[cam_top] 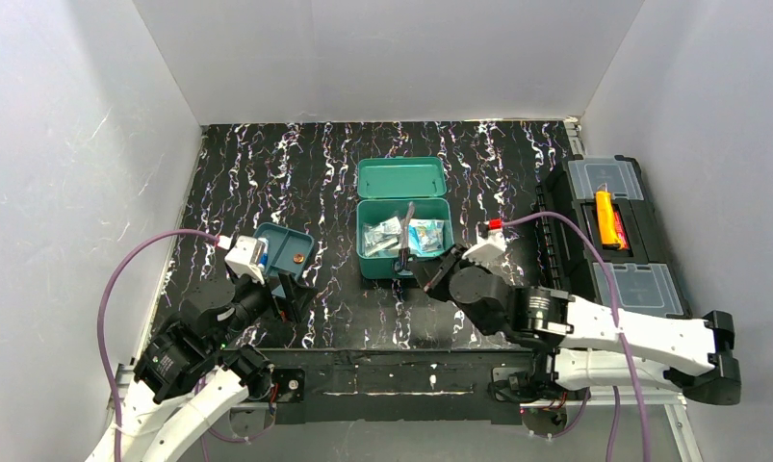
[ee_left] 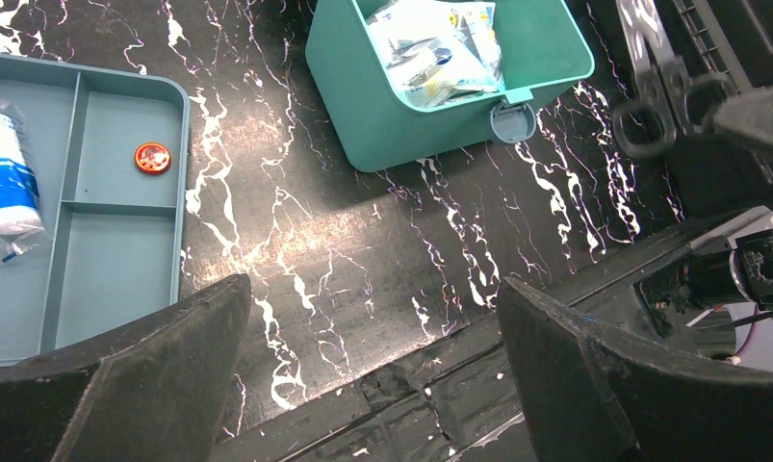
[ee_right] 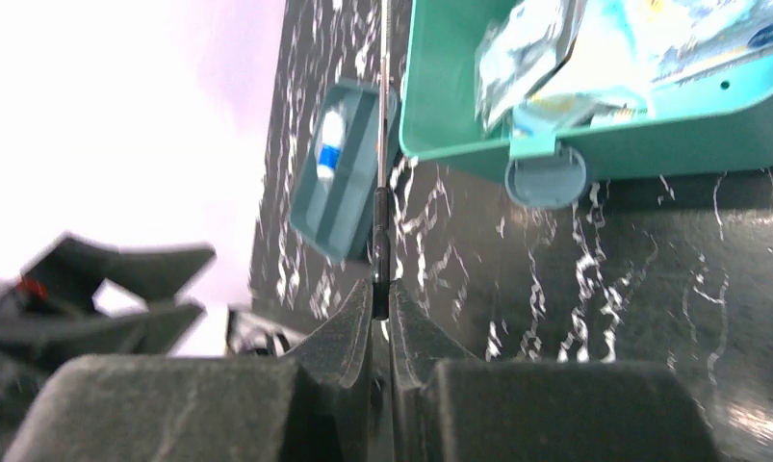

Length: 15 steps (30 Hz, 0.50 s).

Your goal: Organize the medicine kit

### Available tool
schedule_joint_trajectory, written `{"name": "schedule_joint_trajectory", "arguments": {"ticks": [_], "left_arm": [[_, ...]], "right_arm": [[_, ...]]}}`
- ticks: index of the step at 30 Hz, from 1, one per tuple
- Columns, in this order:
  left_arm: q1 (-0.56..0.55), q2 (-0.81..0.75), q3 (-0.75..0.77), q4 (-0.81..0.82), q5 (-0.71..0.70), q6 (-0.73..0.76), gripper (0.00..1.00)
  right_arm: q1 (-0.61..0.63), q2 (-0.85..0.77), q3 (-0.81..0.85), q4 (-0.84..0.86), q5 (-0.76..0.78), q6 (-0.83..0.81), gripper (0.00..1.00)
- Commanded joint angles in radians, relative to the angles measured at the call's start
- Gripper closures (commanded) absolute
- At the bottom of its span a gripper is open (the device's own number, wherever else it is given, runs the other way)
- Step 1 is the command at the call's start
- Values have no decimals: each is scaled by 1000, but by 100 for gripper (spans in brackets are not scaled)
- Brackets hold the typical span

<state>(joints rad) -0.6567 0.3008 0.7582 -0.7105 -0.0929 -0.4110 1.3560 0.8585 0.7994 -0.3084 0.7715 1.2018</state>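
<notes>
The teal medicine kit (cam_top: 363, 252) stands mid-table with its lid (cam_top: 401, 176) open and sachets inside; it also shows in the left wrist view (ee_left: 411, 115) and the right wrist view (ee_right: 671, 125). Its darker inner tray (cam_top: 296, 241) lies to the left, holding a bandage roll (ee_left: 7, 173) and a small orange disc (ee_left: 152, 157). My right gripper (cam_top: 423, 274) is shut on thin black-handled scissors (ee_right: 380, 221), whose blades (cam_top: 402, 236) reach over the kit's middle. Near the tray, my left gripper (ee_left: 373, 289) stands wide open and holds nothing.
A large black toolbox (cam_top: 642, 289) with clear compartment lids sits at the right edge, an orange item (cam_top: 608, 219) in its middle well. White walls enclose the table on three sides. The kit's round latch (ee_right: 546, 173) faces the arms.
</notes>
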Motion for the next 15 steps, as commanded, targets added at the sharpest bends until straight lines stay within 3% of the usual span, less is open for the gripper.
{"name": "schedule_joint_trajectory", "arguments": {"ticks": [1,6,15], "left_arm": [[-4,9,-8,8,-2,13,0],[-4,-2,-8,8,-5,10,0],[-3,-5,-10,10,-1,9,0]], "right_arm": [[-20,102,78,32,275,204,99],[-47,182,107,39,360,284,99],[-74,351,171,-119,415,557,99]]}}
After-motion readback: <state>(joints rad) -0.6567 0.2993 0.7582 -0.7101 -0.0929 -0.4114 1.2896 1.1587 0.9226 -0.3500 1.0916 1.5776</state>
